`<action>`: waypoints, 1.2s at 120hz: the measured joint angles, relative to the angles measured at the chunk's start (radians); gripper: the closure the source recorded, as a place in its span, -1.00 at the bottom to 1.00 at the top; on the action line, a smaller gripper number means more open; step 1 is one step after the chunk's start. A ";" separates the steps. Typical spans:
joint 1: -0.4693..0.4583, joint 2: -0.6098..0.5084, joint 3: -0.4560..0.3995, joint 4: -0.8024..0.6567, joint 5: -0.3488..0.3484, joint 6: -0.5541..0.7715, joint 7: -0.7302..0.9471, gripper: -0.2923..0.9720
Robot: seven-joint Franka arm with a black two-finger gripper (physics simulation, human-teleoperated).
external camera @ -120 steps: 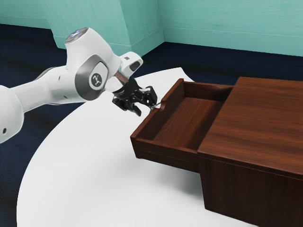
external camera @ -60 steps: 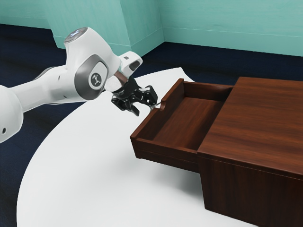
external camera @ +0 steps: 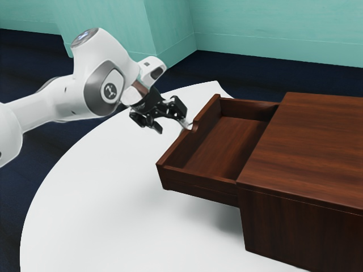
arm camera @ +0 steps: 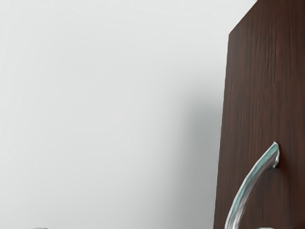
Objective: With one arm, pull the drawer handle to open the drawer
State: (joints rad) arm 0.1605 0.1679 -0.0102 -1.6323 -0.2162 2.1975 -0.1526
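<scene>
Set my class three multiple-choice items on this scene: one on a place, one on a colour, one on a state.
1. Relative to the drawer, the pincer is: A inside it; B outside its front, by the handle; C under it.
2. The handle is: A red; B black; C silvery.
3. The drawer is: A shut; B pulled open; C upside down.
Key: B, it hangs just outside the front; C, the wrist view shows shiny metal; B, its bare inside shows.

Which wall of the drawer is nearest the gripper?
The front wall, the one with the handle by the gripper; the side walls run back to the cabinet.
</scene>
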 joint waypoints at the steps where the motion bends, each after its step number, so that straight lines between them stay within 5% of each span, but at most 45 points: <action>1: 0.000 -0.001 0.000 0.000 0.000 0.000 0.000 -0.34; 30: -0.083 -0.186 0.025 -0.036 0.043 -0.051 -0.054 -0.43; 44: -0.367 -0.293 0.244 0.003 0.113 -0.195 -0.211 -0.47; 53: -0.452 -0.308 0.310 0.083 0.172 -0.339 -0.358 -0.49; 71: -0.315 -0.304 0.273 0.066 0.215 -0.527 -0.580 -0.52; 144: -0.366 -0.342 0.259 -0.031 0.242 -0.686 -1.163 -0.54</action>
State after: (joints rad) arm -0.2051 -0.1745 0.2485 -1.6631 0.0255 1.5115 -1.3154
